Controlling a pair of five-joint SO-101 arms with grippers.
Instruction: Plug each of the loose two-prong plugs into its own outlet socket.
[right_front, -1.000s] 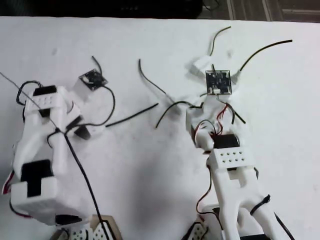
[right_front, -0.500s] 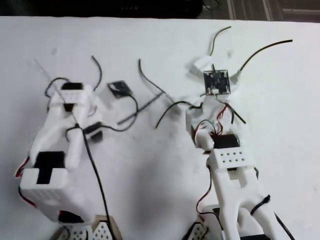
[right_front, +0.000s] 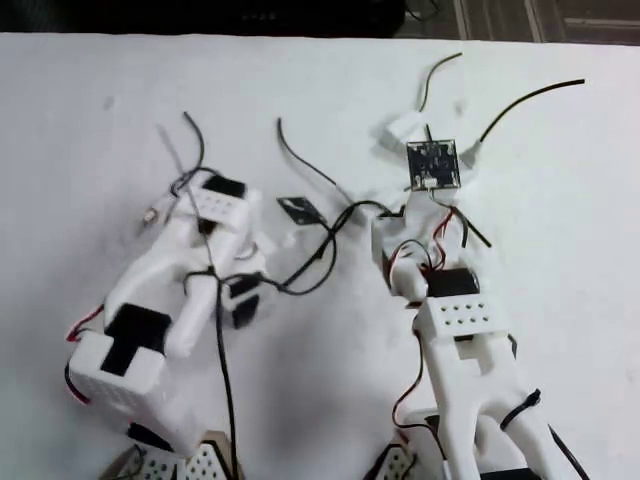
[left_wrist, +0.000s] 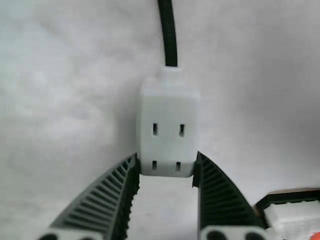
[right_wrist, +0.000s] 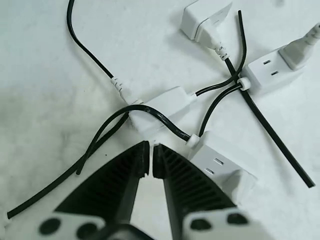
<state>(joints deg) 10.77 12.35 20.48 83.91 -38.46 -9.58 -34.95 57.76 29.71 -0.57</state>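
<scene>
My left gripper (left_wrist: 166, 167) is shut on the near end of a white outlet socket (left_wrist: 167, 130) with two pairs of slots; a black cord (left_wrist: 169, 35) leaves its far end. In the high view that gripper (right_front: 280, 240) is near the table's middle. My right gripper (right_wrist: 150, 146) is shut with nothing between its fingers, just short of a white outlet socket with a plug (right_wrist: 160, 107) in its end, under crossing black cords. A third socket (right_wrist: 222, 162) lies right beside one finger. Farther off lie a fourth socket (right_wrist: 267, 70) with a plug (right_wrist: 302, 45) at its end, and a fifth with a plug (right_wrist: 205, 20) already in it.
Black cords (right_front: 300, 160) trail over the white table (right_front: 560, 260) between the two arms and toward the far edge. The right arm (right_front: 455, 320) stands at the centre right. The plug end of a black cord lies left of the left arm.
The left arm has swung right from the table's left side toward the middle, dragging the socket and its cord along. The right arm has stayed still.
</scene>
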